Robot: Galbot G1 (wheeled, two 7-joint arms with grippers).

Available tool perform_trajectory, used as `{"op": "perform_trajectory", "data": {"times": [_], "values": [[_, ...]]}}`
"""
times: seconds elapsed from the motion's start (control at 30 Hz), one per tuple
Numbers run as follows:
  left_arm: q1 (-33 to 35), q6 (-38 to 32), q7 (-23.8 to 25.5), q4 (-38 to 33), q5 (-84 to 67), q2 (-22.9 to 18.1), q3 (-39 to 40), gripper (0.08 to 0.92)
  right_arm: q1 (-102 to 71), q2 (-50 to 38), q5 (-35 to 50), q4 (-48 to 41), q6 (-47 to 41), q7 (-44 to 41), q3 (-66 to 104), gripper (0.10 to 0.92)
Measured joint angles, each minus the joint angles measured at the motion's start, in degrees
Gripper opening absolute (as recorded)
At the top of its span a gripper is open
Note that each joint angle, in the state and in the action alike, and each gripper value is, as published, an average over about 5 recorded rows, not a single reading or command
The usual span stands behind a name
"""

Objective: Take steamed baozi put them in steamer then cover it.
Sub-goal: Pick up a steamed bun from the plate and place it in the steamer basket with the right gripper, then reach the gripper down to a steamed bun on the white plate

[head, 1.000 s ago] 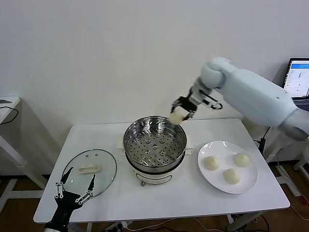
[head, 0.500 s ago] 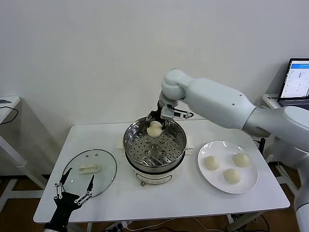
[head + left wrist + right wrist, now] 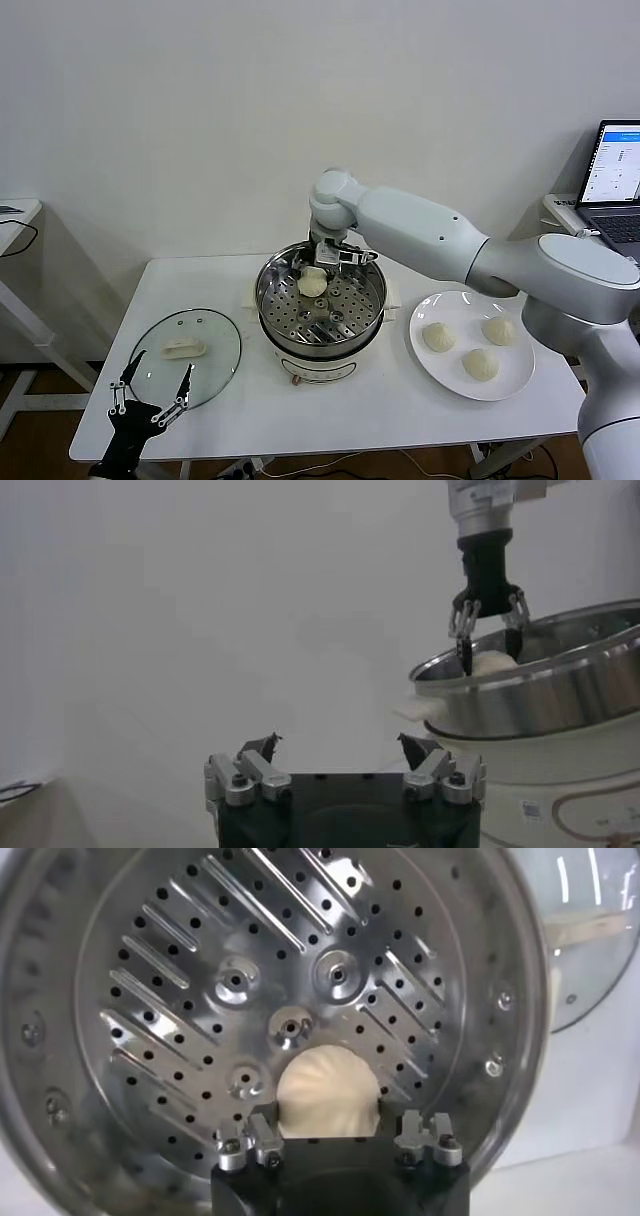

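Your right pincer (image 3: 314,272) is releasing a soft, light bun (image 3: 313,283) at the steamer (image 3: 321,300) tray's 12 o'clock; open gently, while the left pincer (image 3: 152,398) waits wide.

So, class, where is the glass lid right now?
In the head view the lid lies flat on the table, left of the steamer, just beyond the left gripper.

Right gripper (image 3: 314,272) fingers down inside the steamer (image 3: 322,300) around one baozi (image 3: 313,284), steel wall close behind them, bare holey tray in front, cover (image 3: 187,355) just ahead of the left gripper (image 3: 152,394) fingers.
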Motion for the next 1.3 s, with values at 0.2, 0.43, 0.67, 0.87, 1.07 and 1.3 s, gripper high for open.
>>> {"op": "perform_trajectory", "data": {"times": [0.2,0.43,0.67,0.87,1.07,1.3], "values": [[-0.39,-0.34,-0.03,0.68,0.00,-0.14,-0.22,0.823,0.24,-0.33,-0.48,0.29,-0.69,-0.58,0.27,0.818],[-0.66,-0.43,-0.07,1.08,0.00,0.08,-0.21,0.823,2.69,-4.00,4.40,3.74,-2.96,-4.84,0.67,0.823],[-0.88,-0.43,-0.14,0.82,0.00,0.31,-0.05,0.823,7.59,-12.30,17.29,6.77,-10.79,-9.65,-0.90,0.823],[-0.97,-0.50,-0.19,0.75,0.18,0.51,0.25,0.823,10.86,-21.61,29.73,8.00,-20.46,-10.92,-5.55,0.823],[-1.07,-0.61,-0.28,0.85,0.43,0.49,0.66,0.823,10.55,-30.28,37.53,9.37,-28.55,-9.02,-11.47,0.823],[-0.82,-0.81,-0.43,0.97,0.82,0.25,1.19,0.823,6.82,-35.36,41.15,9.51,-34.20,-4.51,-15.19,0.823]]}}
